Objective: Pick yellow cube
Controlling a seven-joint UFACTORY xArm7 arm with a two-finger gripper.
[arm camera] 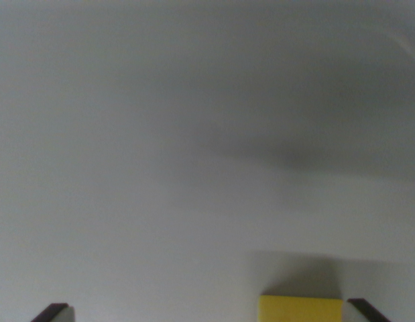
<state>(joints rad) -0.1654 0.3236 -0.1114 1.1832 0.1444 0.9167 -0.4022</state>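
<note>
Not yet grasped. Yellow cube at bottom edge of the wrist view, resting on grey table, just inside right fingertip. Gripper spread wide, 2 fingertips visible, holding nothing. Left: centring, closing, lifting.

Yellow cube at bottom edge, near right fingertip — tool spread wide over blurred grey surface.
</note>
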